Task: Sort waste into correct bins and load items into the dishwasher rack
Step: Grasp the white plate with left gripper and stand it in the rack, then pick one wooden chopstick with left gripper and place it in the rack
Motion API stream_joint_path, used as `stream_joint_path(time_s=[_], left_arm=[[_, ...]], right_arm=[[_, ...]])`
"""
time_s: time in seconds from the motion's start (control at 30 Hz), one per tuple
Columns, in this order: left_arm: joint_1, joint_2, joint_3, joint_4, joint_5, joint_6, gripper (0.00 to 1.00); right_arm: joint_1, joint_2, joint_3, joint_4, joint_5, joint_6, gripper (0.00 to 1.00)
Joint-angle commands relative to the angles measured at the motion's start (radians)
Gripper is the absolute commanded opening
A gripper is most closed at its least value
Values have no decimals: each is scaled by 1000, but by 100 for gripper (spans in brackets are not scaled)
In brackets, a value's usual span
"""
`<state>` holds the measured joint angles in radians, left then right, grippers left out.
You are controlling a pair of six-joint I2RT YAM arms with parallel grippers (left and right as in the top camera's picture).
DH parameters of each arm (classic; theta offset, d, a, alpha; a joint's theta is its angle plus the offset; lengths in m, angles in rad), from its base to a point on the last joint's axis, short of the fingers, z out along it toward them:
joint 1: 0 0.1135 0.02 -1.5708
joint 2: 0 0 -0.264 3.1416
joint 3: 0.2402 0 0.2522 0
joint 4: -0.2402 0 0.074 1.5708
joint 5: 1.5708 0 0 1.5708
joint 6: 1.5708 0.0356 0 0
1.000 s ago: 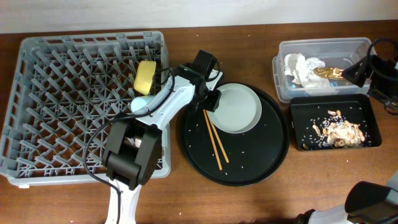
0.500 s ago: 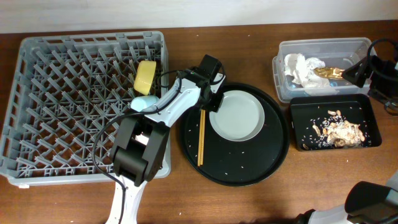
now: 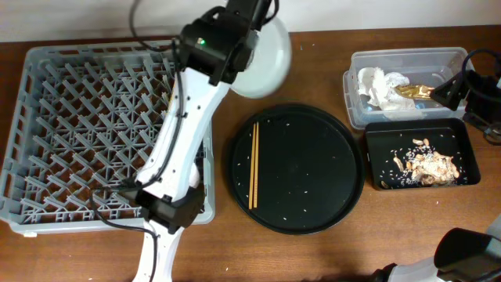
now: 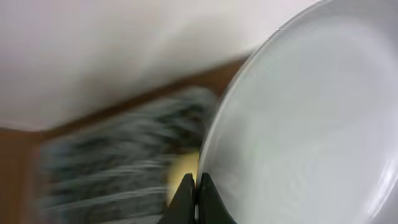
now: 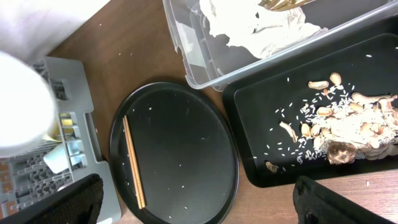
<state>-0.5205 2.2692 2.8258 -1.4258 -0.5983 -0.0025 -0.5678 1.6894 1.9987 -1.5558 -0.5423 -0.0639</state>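
Note:
My left gripper (image 4: pixel 198 186) is shut on the rim of the pale grey-green plate (image 4: pixel 298 124) and holds it high, tilted, over the back right corner of the grey dishwasher rack (image 3: pixel 86 125). The plate (image 3: pixel 266 55) shows beside the raised left arm. The brown chopsticks (image 3: pixel 253 164) lie on the round black tray (image 3: pixel 313 211). The yellow bowl (image 4: pixel 182 173) is a blur behind the plate. A light blue cup (image 5: pixel 56 158) sits in the rack. My right gripper (image 5: pixel 199 205) is open and empty, high above the table.
The clear tub (image 3: pixel 356 102) at the back right holds white tissue (image 3: pixel 380 86) and a golden wrapper (image 3: pixel 413 92). The black rectangular tray (image 3: pixel 376 157) in front of it holds food scraps (image 3: pixel 427 164). The right arm (image 3: pixel 479 86) is at the right edge.
My left gripper has lifted the plate off the round tray, up and toward the back. The chopsticks shifted to lie straight along the tray's left side.

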Motion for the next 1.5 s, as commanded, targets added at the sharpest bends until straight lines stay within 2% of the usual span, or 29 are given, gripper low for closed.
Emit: stream_joint_path(time_s=[0.0,0.07,0.13,0.17,0.23,0.33,0.47,0.63,0.7,0.83,0.93,0.97,1.0,1.03,1.07,1.1,1.17,1.23,1.27,1.3,1.37,1.43,1.47], left_arm=[[81,-5,19,-20,-430,65,1],[176,-5,19,-20,-472,78,1],[232,-5,15,-23,-472,201,0],[262,-5,15,-23,-472,218,0],[330,-5,-1,-32,-453,206,1],[380,-2,-33,-30,-416,108,1],[393,7,-117,11,-389,78,0],[393,7,-375,213,-389,77,1],[393,7,-441,253,-383,37,1],[390,7,-532,331,-303,36,0],[391,7,-537,333,-148,36,1],[386,7,-537,335,-71,36,21],[391,7,-537,339,-47,36,50],[391,7,-537,338,-8,36,70],[396,6,-537,353,74,36,94],[393,3,-521,355,94,37,99],[393,-18,-438,326,134,36,99],[377,-80,-276,261,213,37,99],[363,-109,-211,213,282,40,99],[333,-152,-140,137,435,40,99],[263,-192,-120,0,612,40,99],[175,-186,-168,-148,662,40,99],[132,-186,-233,-169,662,31,99]], right_arm=[[8,4,2,0,5,-10,98],[8,4,2,0,5,-10,98],[8,4,2,-1,5,-10,98],[8,4,2,-1,5,-10,99],[8,4,2,1,5,-10,99],[8,4,2,3,5,-10,99],[8,4,2,0,5,-10,98],[8,4,2,0,5,-10,98],[8,4,2,-2,5,-10,98],[8,4,2,-2,5,-9,98],[8,4,2,-2,5,-10,98],[8,4,2,-4,5,-10,98],[8,4,2,-3,5,-10,99],[8,4,2,0,5,-10,98],[8,4,2,0,5,-10,98],[12,4,2,0,5,-10,99],[20,4,2,0,5,-10,98],[20,4,2,0,5,-10,98],[20,4,2,0,5,-10,99],[20,4,2,0,5,-10,98],[20,4,2,0,5,-10,99],[20,4,2,3,6,-10,98],[20,4,2,4,6,-10,98]])
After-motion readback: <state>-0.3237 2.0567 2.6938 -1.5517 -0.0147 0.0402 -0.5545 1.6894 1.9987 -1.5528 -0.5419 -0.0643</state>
